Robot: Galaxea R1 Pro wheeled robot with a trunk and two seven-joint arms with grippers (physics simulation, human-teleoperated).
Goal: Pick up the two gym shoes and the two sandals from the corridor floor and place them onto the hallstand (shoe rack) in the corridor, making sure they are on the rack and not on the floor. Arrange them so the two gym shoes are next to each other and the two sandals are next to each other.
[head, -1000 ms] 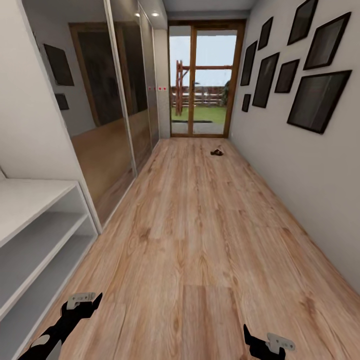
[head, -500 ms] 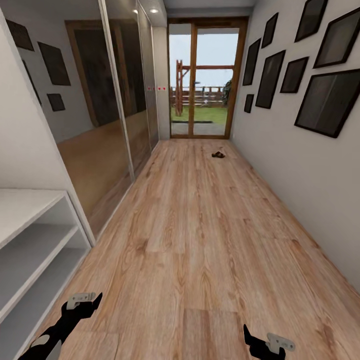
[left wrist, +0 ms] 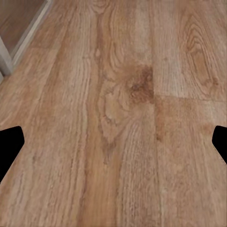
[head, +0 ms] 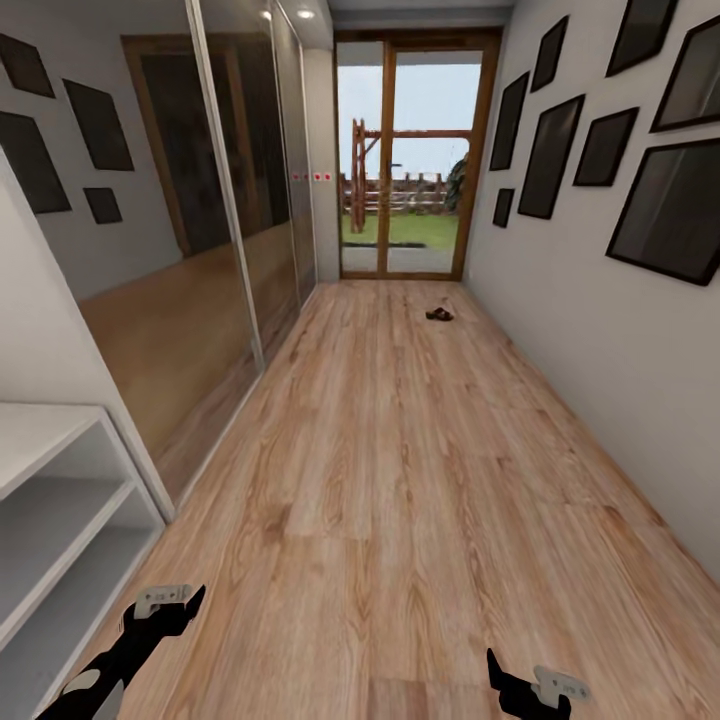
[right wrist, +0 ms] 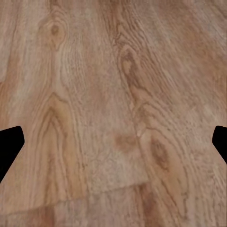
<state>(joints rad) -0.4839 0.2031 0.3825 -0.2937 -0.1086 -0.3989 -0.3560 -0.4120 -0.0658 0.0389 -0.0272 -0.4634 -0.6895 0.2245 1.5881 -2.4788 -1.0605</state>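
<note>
Far down the corridor floor (head: pixel 400 480), near the right wall, lies a small dark-brown shape (head: pixel 438 314) that looks like the sandals; I cannot tell whether it is one or two. The gym shoes are out of view. At the near left a light-grey low unit (head: pixel 50 500) with two open shelf levels is cut off by the frame; I cannot tell if it is the hallstand. My left gripper (head: pixel 170 606) (left wrist: pixel 113 142) and right gripper (head: pixel 527 682) (right wrist: pixel 113 142) hang low over bare planks, both open and holding nothing.
Mirrored sliding doors (head: pixel 230 230) line the left wall. Dark picture frames (head: pixel 560 150) hang on the right wall. A glass door (head: pixel 405 160) with a wooden frame closes the far end. Between the walls the plank floor runs wide to the door.
The whole view has shifted forward along the corridor: the shelf unit has slid toward the lower left and the brown shape looks slightly nearer. Both arms keep the same pose.
</note>
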